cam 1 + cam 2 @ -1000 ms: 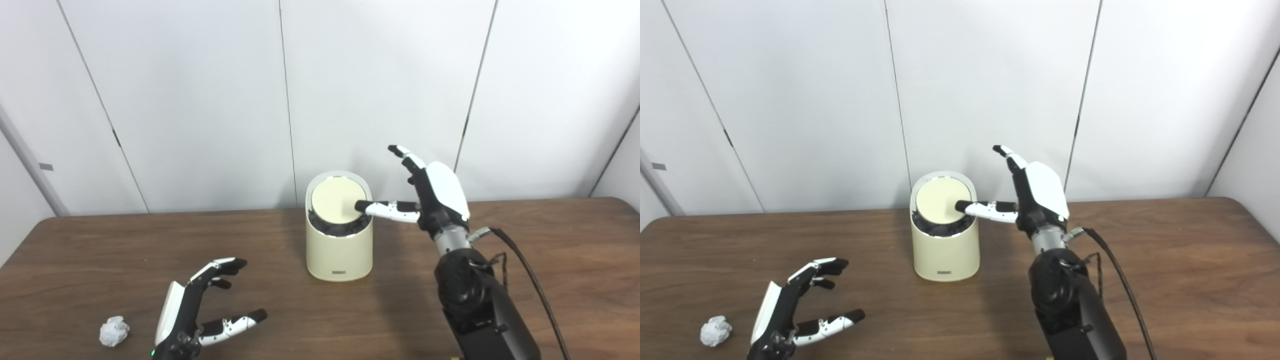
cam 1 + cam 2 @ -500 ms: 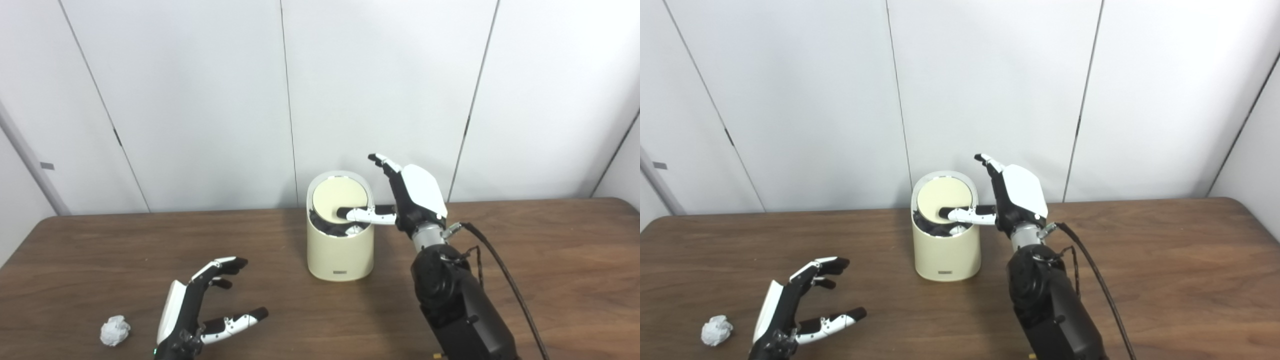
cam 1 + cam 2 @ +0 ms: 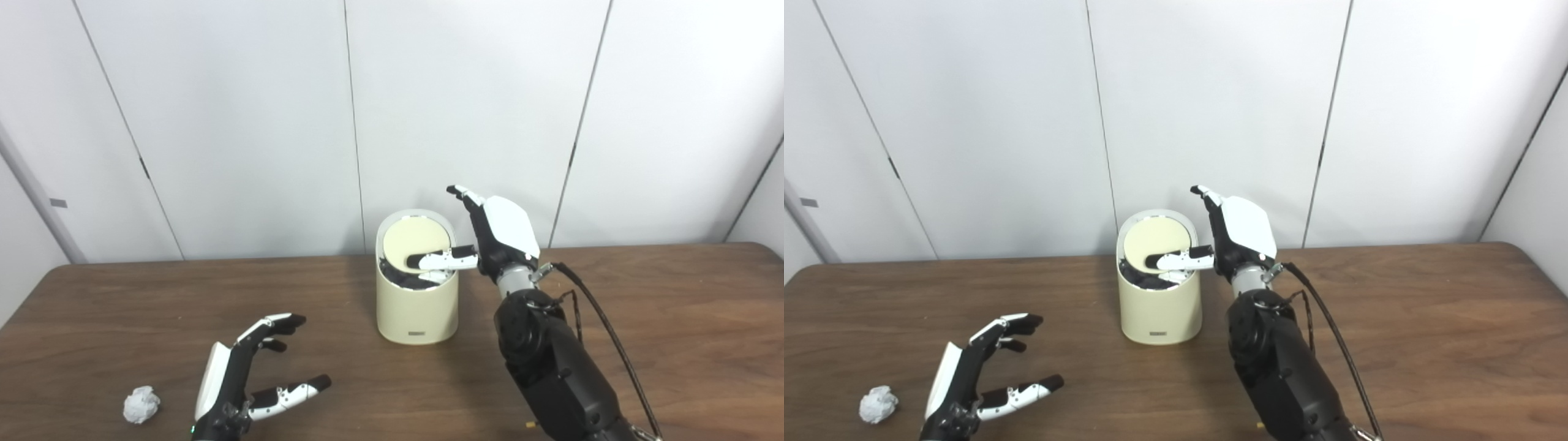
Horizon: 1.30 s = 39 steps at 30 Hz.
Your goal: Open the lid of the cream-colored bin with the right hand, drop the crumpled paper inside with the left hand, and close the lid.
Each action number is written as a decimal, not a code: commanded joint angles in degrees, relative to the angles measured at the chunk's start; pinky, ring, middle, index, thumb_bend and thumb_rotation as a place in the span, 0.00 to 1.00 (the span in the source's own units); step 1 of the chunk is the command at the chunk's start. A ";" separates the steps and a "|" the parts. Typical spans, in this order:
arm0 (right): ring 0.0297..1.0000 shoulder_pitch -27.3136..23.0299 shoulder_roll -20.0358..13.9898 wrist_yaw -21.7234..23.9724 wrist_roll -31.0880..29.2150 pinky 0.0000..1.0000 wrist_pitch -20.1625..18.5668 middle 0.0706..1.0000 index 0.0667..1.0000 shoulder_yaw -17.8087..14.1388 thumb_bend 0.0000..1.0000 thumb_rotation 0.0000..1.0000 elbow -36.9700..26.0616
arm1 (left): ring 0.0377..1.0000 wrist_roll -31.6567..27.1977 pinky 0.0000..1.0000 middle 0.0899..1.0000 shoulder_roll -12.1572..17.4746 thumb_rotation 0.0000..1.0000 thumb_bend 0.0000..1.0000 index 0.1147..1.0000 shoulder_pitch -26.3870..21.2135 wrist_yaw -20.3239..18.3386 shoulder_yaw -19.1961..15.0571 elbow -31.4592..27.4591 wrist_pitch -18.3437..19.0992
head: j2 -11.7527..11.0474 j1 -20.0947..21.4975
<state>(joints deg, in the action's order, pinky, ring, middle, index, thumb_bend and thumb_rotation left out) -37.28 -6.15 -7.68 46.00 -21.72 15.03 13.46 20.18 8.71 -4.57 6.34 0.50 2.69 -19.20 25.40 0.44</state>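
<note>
At the lower left of the frame the crumpled paper (image 3: 141, 405) lies on the brown surface (image 3: 674, 318), just left of the left robot hand (image 3: 245, 380). That robot hand holds nothing, its fingers and thumb spread apart; its wrist is cut off by the bottom edge. The right forearm rises from the lower right, its base also cut off.

Farther back, at centre frame, stands the cream-colored bin (image 3: 417, 303). The right robot hand (image 3: 490, 236) is beside its upper right rim, fingers (image 3: 438, 261) reaching across the tilted round lid (image 3: 416, 244) and into the dark gap below it. Whether those fingers grip anything is hard to make out, and the bin's inside is too dark to read.

Compared with a second ago, the right robot hand has moved left, and its fingers now reach farther over the lid. The paper and left robot hand have stayed put.
</note>
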 commanded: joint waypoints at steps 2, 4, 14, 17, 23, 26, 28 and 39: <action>0.83 -2.05 -1.05 -2.02 0.36 0.80 0.98 0.84 0.83 -0.28 0.92 0.50 0.73 | 0.71 -0.38 0.62 0.71 -1.26 0.25 0.89 0.66 0.85 0.74 0.81 0.56 -1.20 | 0.07 0.07; 0.83 -1.95 -1.24 -2.02 0.41 0.80 0.82 0.84 0.83 -0.14 0.91 0.48 0.63 | 0.71 -0.18 0.62 0.71 -1.29 0.26 0.90 0.66 0.93 0.75 0.85 0.23 -0.97 | 0.29 0.27; 0.82 -2.14 -1.92 -2.27 0.50 0.79 1.36 0.83 0.83 0.30 0.87 0.33 0.86 | 0.71 0.11 0.61 0.71 -1.17 0.26 0.89 0.66 0.95 0.74 0.96 -0.01 -0.70 | 0.34 0.32; 0.83 -2.12 -1.77 -1.85 0.19 0.80 0.87 0.84 0.83 0.15 0.88 0.40 0.56 | 0.71 0.09 0.61 0.70 -1.19 0.26 0.90 0.66 0.90 0.82 0.90 0.13 -0.66 | 0.30 0.37; 0.84 -2.10 -1.65 -1.41 -0.41 0.81 0.98 0.85 0.84 0.01 0.92 0.69 0.09 | 0.71 -0.12 0.61 0.70 -1.06 0.27 0.90 0.66 0.70 0.90 0.82 0.68 -1.10 | 0.19 0.59; 0.84 -1.87 -1.71 -0.90 -0.63 0.81 1.33 0.85 0.84 0.06 0.90 0.81 -0.54 | 0.71 -0.45 0.62 0.70 -0.99 0.25 0.89 0.66 0.71 0.67 0.81 0.66 -0.97 | 0.18 0.66; 0.84 -1.62 -1.69 -0.35 -1.07 0.82 1.50 0.85 0.84 -0.08 0.89 0.86 -1.16 | 0.71 -0.54 0.62 0.71 -0.92 0.25 0.89 0.67 0.71 0.58 0.81 0.65 -0.87 | 0.14 0.68; 0.83 -0.51 -2.09 -0.35 -2.33 0.81 2.51 0.85 0.84 -0.12 0.89 0.94 -2.49 | 0.71 -1.08 0.62 0.71 -0.51 0.25 0.90 0.67 0.83 0.18 0.82 0.47 -0.90 | 0.20 0.83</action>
<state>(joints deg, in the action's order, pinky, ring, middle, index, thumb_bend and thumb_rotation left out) -36.36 -7.66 -7.25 43.54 -20.32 15.20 12.68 19.37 8.64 -4.52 6.18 0.82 2.54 -19.14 25.58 1.23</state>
